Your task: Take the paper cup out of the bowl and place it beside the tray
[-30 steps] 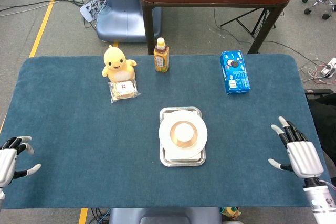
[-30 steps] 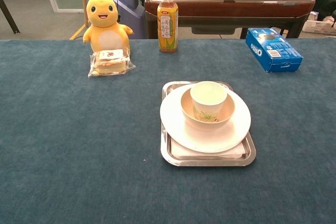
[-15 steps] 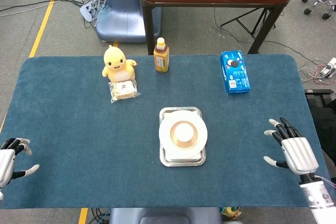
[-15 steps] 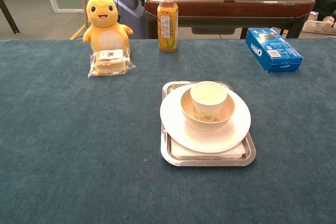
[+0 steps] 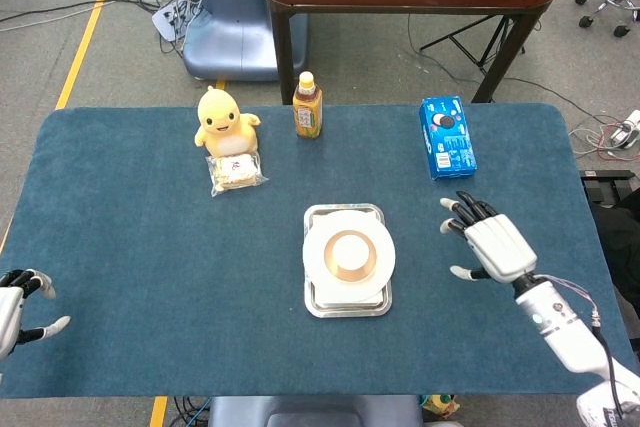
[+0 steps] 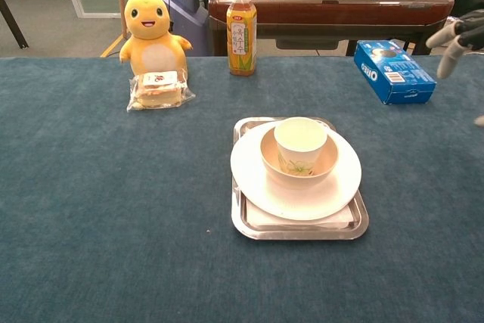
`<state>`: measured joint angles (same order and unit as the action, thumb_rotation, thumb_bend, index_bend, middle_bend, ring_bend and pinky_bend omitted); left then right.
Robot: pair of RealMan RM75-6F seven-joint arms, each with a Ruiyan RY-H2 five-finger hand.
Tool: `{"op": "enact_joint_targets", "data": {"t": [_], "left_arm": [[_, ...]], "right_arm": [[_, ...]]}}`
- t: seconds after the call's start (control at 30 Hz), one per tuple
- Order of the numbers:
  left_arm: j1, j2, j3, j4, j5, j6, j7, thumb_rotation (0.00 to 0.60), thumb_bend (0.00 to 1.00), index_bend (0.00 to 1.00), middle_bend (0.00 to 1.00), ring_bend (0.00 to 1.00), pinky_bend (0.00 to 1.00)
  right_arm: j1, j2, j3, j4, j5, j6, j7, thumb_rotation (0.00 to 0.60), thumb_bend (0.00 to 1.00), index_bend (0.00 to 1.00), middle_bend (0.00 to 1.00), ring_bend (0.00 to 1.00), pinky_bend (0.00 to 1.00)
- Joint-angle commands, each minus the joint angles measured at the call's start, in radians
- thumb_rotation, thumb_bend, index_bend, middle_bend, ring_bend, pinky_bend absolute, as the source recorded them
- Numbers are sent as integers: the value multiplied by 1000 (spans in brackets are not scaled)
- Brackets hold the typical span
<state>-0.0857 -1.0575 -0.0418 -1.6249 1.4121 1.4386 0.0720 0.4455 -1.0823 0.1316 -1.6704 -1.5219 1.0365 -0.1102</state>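
Paper cup (image 6: 300, 141) sits upright in bowl (image 6: 299, 166) on tray (image 6: 299, 226), untouched; right hand (image 5: 492, 246), fingers apart and empty, has moved in from counter edge toward tray, so reach under way.

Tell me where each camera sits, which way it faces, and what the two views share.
Head view: high above the near edge, looking steeply down on the table; shows the right hand and left hand, both open.
Chest view: low at the near edge, facing across the table; only the right hand's fingers show.
Shared: tray, bowl, paper cup.
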Motion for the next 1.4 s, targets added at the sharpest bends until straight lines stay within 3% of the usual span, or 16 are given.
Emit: {"op": "enact_joint_targets", "data": {"t": [0.03,0.43,0.53,0.73,1.4], "left_arm": [[3,2,5,-6,3,0,11,600,0,549,407,286,437],[11,15,2,-21,-19,-4,10,600,0,549,420,304,440],[10,17,2,-22,-24,-10,10,600,0,549,420,305,441],[11,20,0,-26,-27,-12,5,600,0,549,422,306,441],[20,41,-9,-45,-39,-2,-16,600,0,549,426,308,441]], "right_arm": [[54,-16,28,-15,25,-51,-17,600,331,397,124,17,181],[200,-86,46,-21,38,-166,-134,600,373,411,95,13,181],[220,-106,45,-19,41,-173,-160,600,341,411,93,11,181],[252,-151,37,-19,47,-174,-224,600,184,411,88,4,181],[291,-257,-21,46,93,-186,-285,600,187,497,79,0,180]]}}
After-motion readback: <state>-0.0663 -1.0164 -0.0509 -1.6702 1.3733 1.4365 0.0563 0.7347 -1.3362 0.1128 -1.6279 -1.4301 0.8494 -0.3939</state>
